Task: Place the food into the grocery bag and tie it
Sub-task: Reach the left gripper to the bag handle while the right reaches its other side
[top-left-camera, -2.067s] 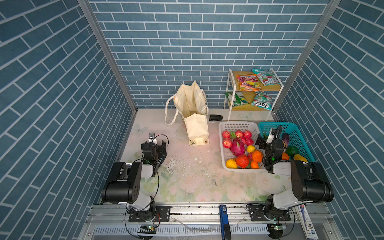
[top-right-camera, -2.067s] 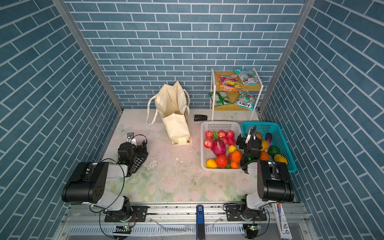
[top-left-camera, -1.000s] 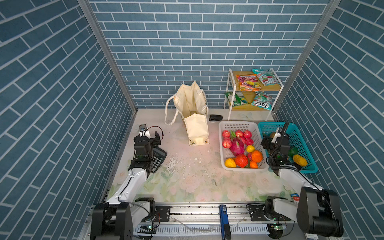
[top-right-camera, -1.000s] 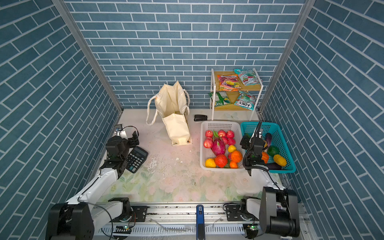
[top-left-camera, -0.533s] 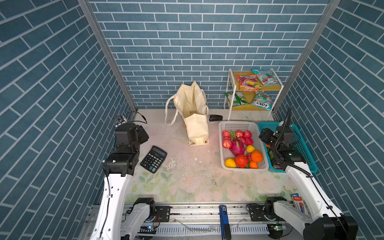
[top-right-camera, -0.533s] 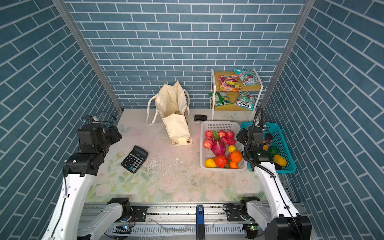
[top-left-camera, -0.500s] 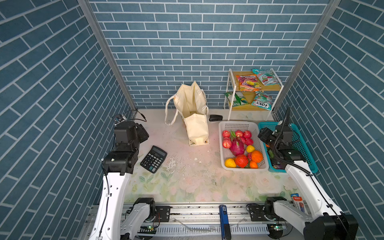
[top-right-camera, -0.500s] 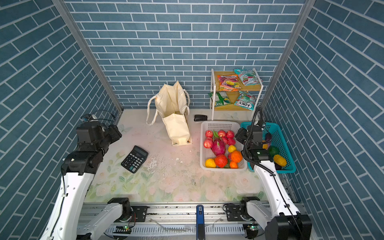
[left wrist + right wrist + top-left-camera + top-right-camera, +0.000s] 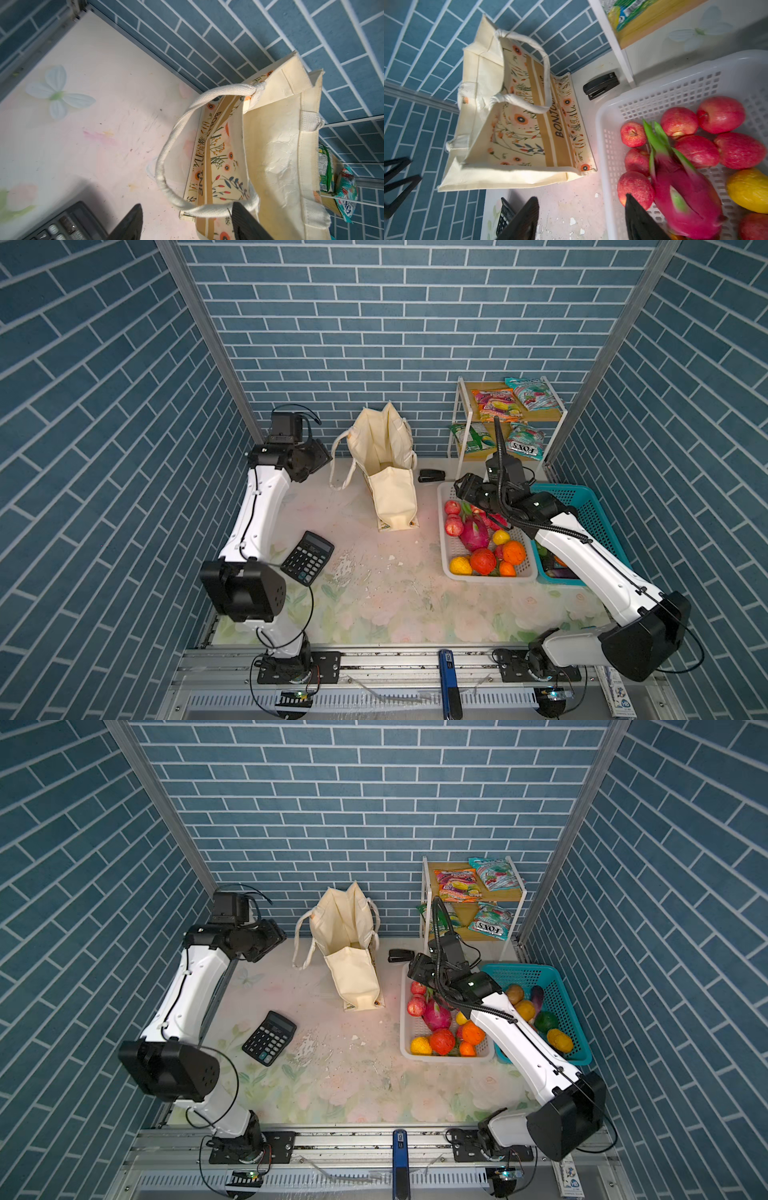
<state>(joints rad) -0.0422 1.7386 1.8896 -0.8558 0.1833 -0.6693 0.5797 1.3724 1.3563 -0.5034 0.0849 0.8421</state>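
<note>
Grocery bag [image 9: 390, 472] upright, mouth open, back of table [image 9: 374, 597] | dragon fruit [image 9: 473, 533] in white basket [image 9: 441, 543] beside it | your left gripper [image 9: 186, 205] jaws apart, empty | right gripper [image 9: 581, 197] jaws apart, empty

Tote [image 9: 517, 133] is cream with an orange-flower print and a tan band, counter's [image 9: 374, 605] pale pink with faded florals. Dragon fruit [image 9: 473, 533] is magenta with green tips. There's a white basket [image 9: 444, 539], a teal basket [image 9: 594, 506], and blue brick walls [image 9: 374, 323].

Robot test cell staged as a shop: printed brick wall panels [image 9: 374, 323], aluminium rail [image 9: 374, 664], shelf [image 9: 485, 386] with snack packets [image 9: 496, 404], fruit basket [image 9: 486, 577] on floral table [image 9: 374, 605].
</note>
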